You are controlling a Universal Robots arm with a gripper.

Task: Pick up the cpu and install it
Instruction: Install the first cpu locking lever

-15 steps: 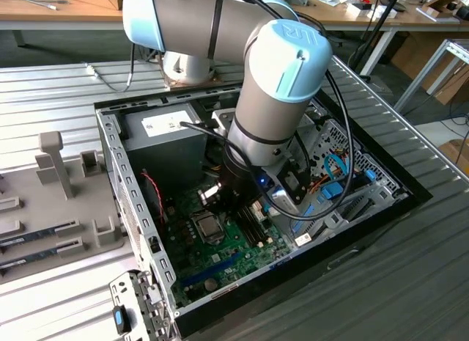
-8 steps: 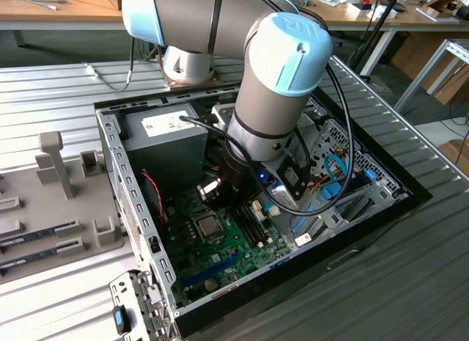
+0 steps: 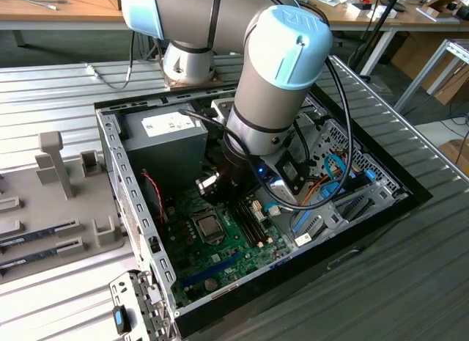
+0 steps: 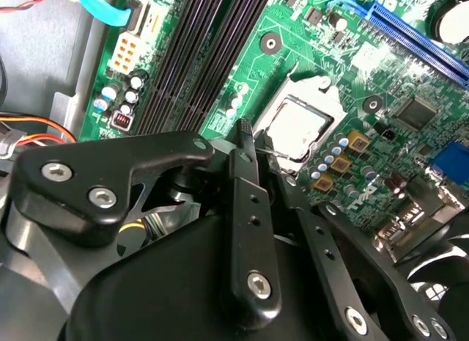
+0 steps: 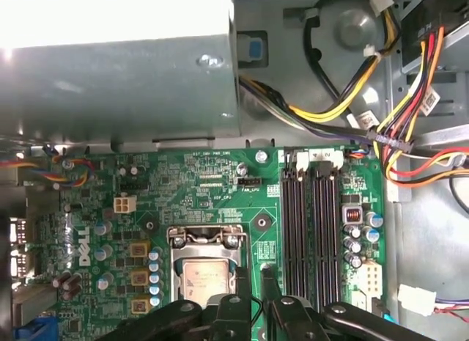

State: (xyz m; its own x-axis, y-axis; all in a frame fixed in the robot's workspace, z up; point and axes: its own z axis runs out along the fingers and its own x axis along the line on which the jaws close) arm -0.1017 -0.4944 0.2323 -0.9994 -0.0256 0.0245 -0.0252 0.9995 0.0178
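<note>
Black gripper (image 4: 255, 144) linkages are crowding the near edge of both wrist views, and the two slim fingertips are sitting nearly pressed together with just a sliver of gap between them, pinching nothing. They are hovering just beside the cpu (image 4: 295, 127), which is lying flat in its socket (image 5: 206, 271) near the middle of the green motherboard (image 5: 183, 202), silvery top facing up, with the metal frame of the socket ringing it. Judging from this, the main risk is a crooked seat: if the chip is resting slightly off its keying, any downward push from the fingertips could be bending the socket contacts, though the pictures are not showing whether it is fully settled. A sideways drift of the arm could also be scraping the row of small capacitors (image 5: 153, 271) just beside the socket, or snagging the bundled power cables (image 5: 344, 117) running beyond the memory slots (image 5: 311, 231). As for containers, the open computer case (image 3: 110, 147) is holding the motherboard, the grey power supply (image 3: 165, 139) against its wall beside the socket, and the loose wiring.
</note>
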